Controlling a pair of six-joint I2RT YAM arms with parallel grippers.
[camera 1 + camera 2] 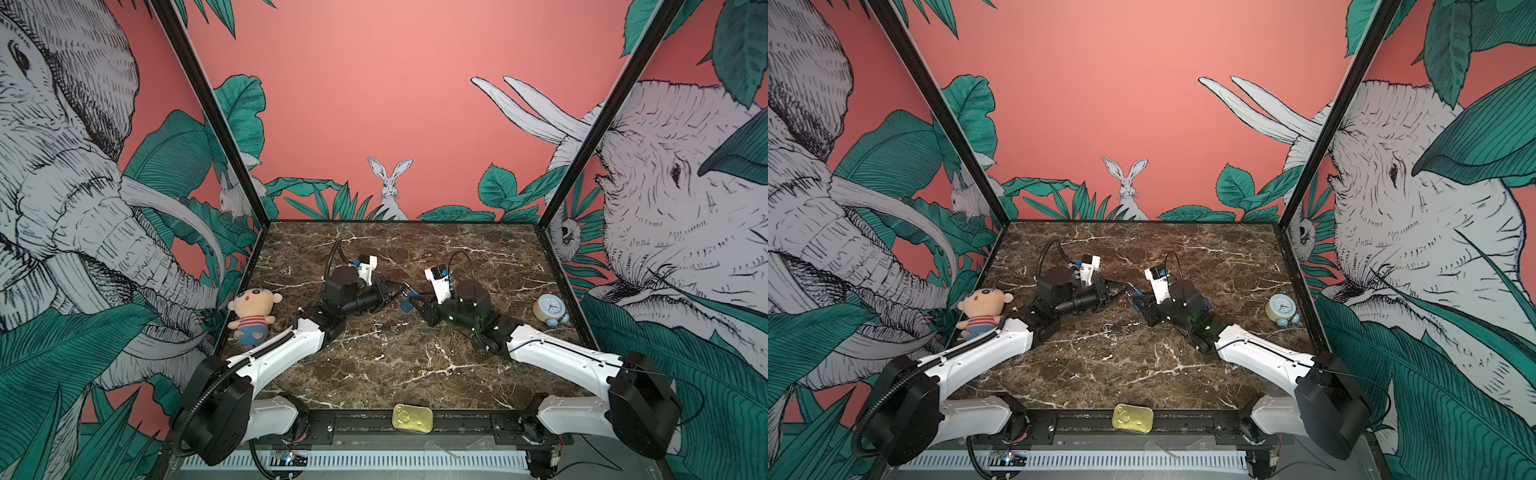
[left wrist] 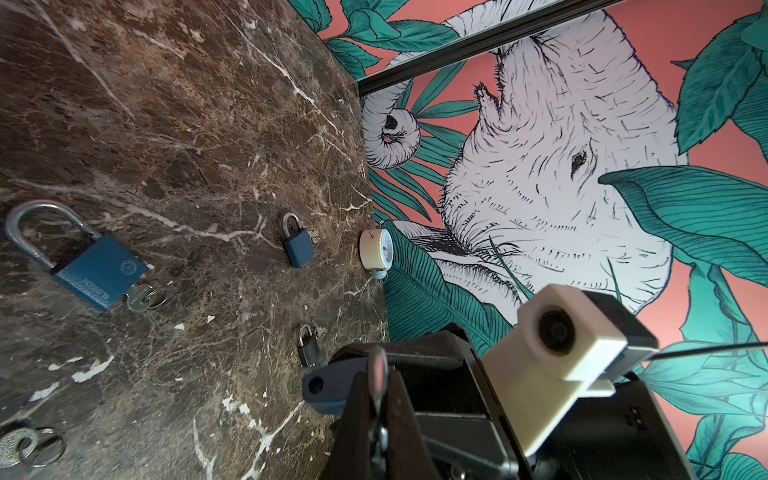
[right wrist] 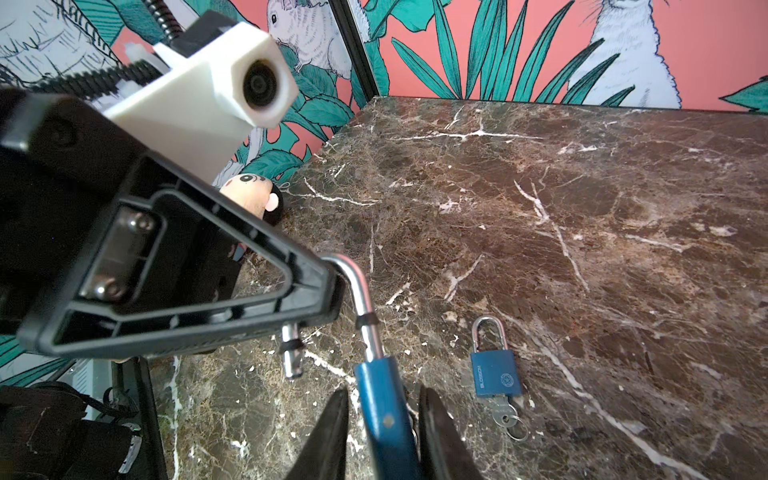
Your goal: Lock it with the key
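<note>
In both top views the left claw (image 1: 400, 286) pinches the silver shackle of a blue padlock (image 1: 405, 306). The padlock looks lifted off the bench (image 1: 415, 365), between the two arms. The right claw (image 1: 412, 301) comes at the padlock from the opposite side. A doll (image 1: 253, 309) sits well left of the padlock, a clock (image 1: 550, 307) well right and a tin (image 1: 1133, 417) far in front. A small dark lock (image 1: 385, 328) lies just in front, so only that side is tight.

In the left wrist view that claw (image 2: 379, 374) is clamped narrow on the shackle (image 2: 378, 359). A big blue lock (image 2: 99, 270) and a smaller one (image 2: 297, 245) lie well apart from the padlock.

In the right wrist view the right claw (image 3: 384, 399) flanks the padlock's body closely. I cannot tell whether it presses the body. One shackle leg (image 3: 290, 353) stands out of the body, so locking is not done. The shackle must go home and the key be turned. I cannot make out its key.
</note>
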